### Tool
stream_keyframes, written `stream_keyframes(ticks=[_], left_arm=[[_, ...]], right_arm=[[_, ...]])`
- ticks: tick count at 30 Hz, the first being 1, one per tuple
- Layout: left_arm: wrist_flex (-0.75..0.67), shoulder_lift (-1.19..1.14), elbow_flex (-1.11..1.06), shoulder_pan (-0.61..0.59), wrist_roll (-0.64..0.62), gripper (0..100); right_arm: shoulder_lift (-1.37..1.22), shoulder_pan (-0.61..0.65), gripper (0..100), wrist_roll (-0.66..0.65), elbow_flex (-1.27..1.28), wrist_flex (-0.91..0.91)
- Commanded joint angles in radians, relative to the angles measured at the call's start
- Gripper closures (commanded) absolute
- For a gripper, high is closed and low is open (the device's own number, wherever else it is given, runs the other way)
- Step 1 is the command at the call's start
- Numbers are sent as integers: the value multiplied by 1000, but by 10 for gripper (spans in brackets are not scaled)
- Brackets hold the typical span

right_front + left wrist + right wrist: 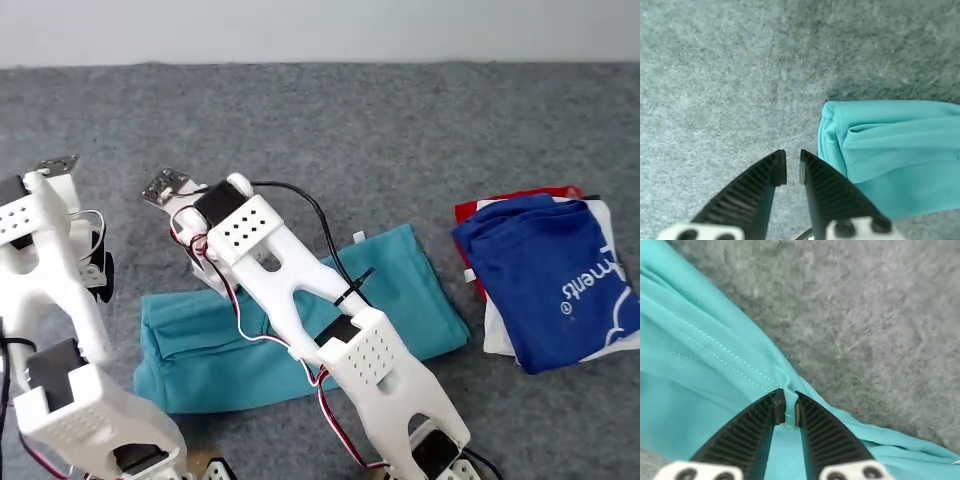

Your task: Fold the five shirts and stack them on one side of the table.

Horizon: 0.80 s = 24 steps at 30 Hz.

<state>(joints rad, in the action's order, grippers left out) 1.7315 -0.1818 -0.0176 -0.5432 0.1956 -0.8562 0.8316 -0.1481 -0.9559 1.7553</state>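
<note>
Teal shirt (400, 290), folded into a long band, lies mid-desk (400, 130), seemingly ready for its next fold. The right end effector (786, 410) pinches its stitched edge. The left end effector (792, 167), nearly closed and empty, hangs just beside a corner. The high view adds the folded stack (545, 280) off to one side.

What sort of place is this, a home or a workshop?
Probably a robot lab bench: two white arms stand at a grey felt-covered table before a bare wall, with a teal shirt and a shirt stack laid out.
</note>
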Motion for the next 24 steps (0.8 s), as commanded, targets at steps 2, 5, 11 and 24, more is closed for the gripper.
stream_keyframes(ticks=[2, 5, 11, 24], left_arm=[[20, 35, 2, 8, -5, 938], [20, 35, 2, 8, -5, 938], [20, 35, 2, 8, -5, 938], [20, 35, 2, 8, -5, 938]], right_arm=[[82, -4, 984, -8, 11, 44], [104, -10, 983, -6, 17, 44], [272, -7, 885, -9, 215, 42], [352, -21, 837, 5, 428, -179]])
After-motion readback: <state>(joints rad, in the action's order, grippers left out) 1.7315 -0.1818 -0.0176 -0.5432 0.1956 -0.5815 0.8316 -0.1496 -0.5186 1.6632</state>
